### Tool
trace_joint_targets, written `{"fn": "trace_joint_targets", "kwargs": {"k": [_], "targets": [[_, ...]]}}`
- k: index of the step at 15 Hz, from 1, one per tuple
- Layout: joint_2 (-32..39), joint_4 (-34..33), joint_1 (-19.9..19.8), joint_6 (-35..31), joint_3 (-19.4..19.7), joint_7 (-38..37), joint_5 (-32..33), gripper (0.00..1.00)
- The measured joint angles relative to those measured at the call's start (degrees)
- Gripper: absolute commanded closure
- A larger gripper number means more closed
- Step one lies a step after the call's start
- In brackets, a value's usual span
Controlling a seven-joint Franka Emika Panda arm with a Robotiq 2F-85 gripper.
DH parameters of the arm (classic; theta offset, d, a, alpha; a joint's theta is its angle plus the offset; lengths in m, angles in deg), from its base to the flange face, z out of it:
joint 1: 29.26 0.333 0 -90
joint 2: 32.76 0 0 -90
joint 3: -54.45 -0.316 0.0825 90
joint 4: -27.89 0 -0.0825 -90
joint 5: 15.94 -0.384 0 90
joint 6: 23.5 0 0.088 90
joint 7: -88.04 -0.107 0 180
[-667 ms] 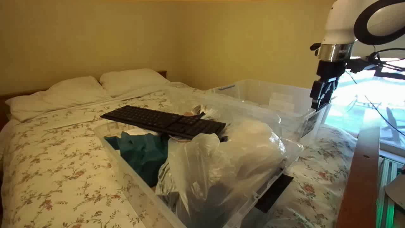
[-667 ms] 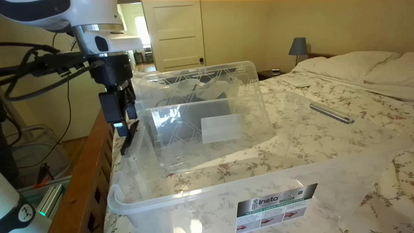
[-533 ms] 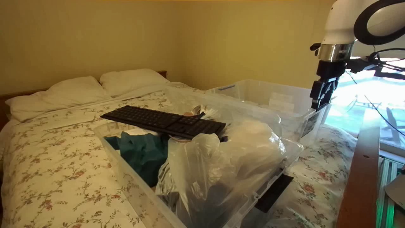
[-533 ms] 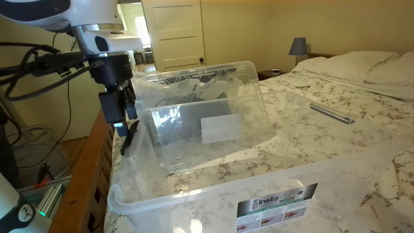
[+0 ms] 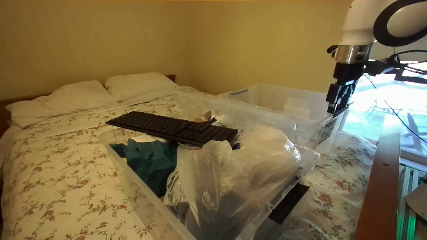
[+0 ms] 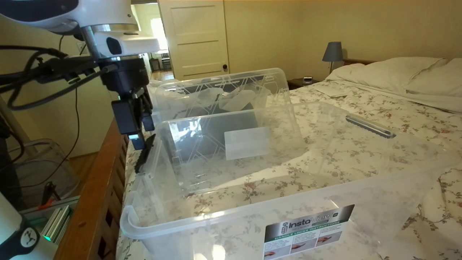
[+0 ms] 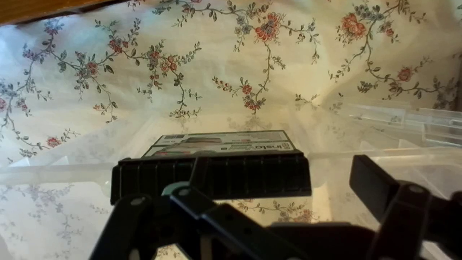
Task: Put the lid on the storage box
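The pincer (image 6: 143, 135), jaws apart, hangs at the black handle (image 6: 146, 153) of a clear storage box (image 6: 238, 231), contact unclear. The see-through lid (image 6: 223, 96) stands tilted between this and a second box (image 5: 140, 186) heaped with a keyboard (image 5: 173, 128), bulging plastic bag (image 5: 240, 170) and teal cloth (image 5: 151, 163).

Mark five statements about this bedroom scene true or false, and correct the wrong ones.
1. The black keyboard lies over the contents of the packed box. True.
2. A lid is closed on the packed box. False: its contents, including a plastic bag, lie uncovered.
3. The end effector is close to the black handle of the labelled clear box. True.
4. The end effector is shut on the keyboard. False: its fingers stand apart, and the keyboard lies well away.
5. A lamp with a blue-gray shade stands near the pillows. True.
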Motion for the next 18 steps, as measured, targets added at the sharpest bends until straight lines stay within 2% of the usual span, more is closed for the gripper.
{"fn": "trace_joint_targets", "kwargs": {"k": [4, 7, 9, 14, 18], "targets": [[-2.0, -5.7, 0.0, -0.2, -3.4, -0.5, 3.4, 0.0], [-2.2, -12.1, 0.2, 0.1, -8.5, -2.7, 6.7, 0.0], [0.0, -16.8, -0.2, 0.7, -13.3, -6.0, 10.0, 0.0], [12.9, -30.3, -1.9, 3.9, -24.3, -12.7, 21.6, 0.0], [25.2, -41.9, -4.9, 8.3, -32.3, -13.1, 28.8, 0.0]]}}
